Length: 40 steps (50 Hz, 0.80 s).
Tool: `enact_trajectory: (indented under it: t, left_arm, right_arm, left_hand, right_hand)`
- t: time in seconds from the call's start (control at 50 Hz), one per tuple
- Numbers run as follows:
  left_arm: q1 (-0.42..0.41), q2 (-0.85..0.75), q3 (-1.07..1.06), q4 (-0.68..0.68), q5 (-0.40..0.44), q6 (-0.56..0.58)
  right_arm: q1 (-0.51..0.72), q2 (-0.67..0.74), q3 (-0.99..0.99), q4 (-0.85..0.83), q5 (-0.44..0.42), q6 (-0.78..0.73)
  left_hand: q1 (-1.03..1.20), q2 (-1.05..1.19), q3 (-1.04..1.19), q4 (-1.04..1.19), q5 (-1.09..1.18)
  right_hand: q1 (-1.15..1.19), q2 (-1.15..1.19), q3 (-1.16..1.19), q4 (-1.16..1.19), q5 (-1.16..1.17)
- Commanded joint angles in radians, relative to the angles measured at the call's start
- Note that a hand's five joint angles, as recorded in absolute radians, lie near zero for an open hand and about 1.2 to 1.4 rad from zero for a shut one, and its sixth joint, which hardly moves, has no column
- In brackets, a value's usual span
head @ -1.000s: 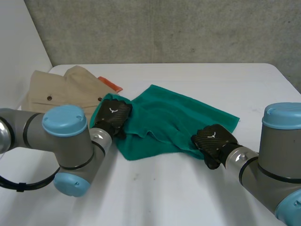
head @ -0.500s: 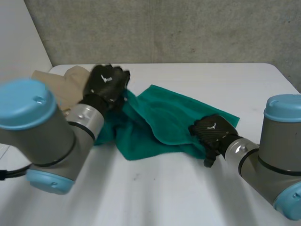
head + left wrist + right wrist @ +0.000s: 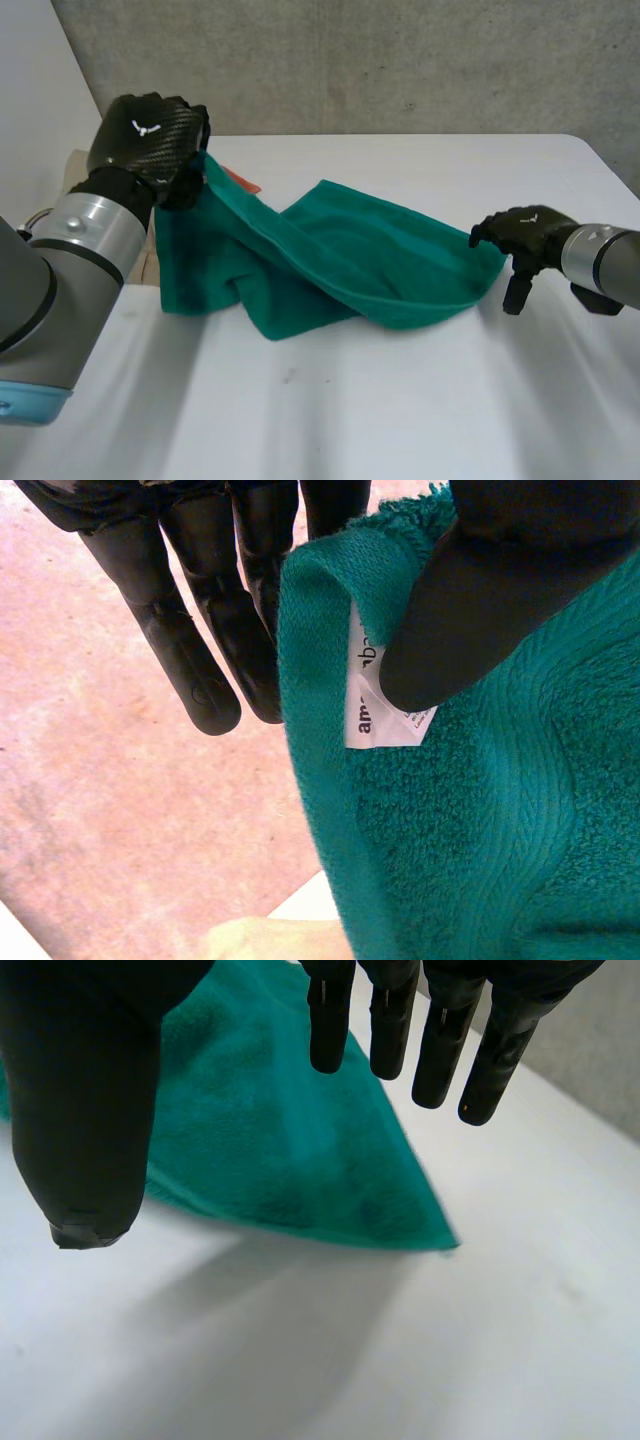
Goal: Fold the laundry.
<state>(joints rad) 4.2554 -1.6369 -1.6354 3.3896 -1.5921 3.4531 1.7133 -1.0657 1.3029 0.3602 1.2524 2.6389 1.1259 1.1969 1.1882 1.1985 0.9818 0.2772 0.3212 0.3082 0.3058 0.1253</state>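
Step in hand: opening out the towel (image 3: 380, 265) ahead of the first fold. The left hand (image 3: 150, 135) is raised at the 10 o'clock side of the tabletop (image 3: 400, 410), its thumb (image 3: 470, 610) pinching the towel's labelled corner against the fingers. From that corner the cloth hangs down and trails across the tabletop toward 3 o'clock, bunched and creased through the middle. The right hand (image 3: 525, 232) sits at the towel's 3 o'clock corner with its fingers (image 3: 440, 1050) straight and spread, holding nothing; the corner lies just under them. Judgement: the next move calls for the right hand to pinch that corner so both hands can draw the cloth flat. Count: one green towel, one beige garment (image 3: 77, 162) at 9 o'clock, one orange item (image 3: 240, 182) behind the towel, two hands.
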Motion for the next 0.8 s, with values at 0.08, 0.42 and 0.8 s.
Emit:
enact_trajectory:
  t: [0.08, 0.42, 0.8]
  left_arm:
    - [0.044, 0.023, 0.042, -0.018, -0.002, 0.000]
    - [0.084, 0.094, 0.071, -0.050, -0.003, -0.005]
    - [0.150, 0.172, 0.071, -0.128, 0.000, -0.006]
  right_arm:
    - [0.019, 0.023, 0.131, -0.161, -0.076, 0.286]
    - [0.144, 0.240, -0.055, -0.353, 0.056, 0.286]
    - [0.014, -0.124, -0.068, -0.241, 0.127, -0.032]
  left_hand:
    - [0.270, 0.199, 0.208, 0.198, 0.240]
    - [0.270, 0.199, 0.208, 0.198, 0.240]
    - [0.270, 0.199, 0.208, 0.198, 0.240]
  right_hand:
    - [0.022, -0.022, -0.009, -0.007, -0.001]
    - [0.233, 0.189, 0.202, 0.204, 0.210]
    - [1.119, 1.075, 1.088, 1.090, 1.096]
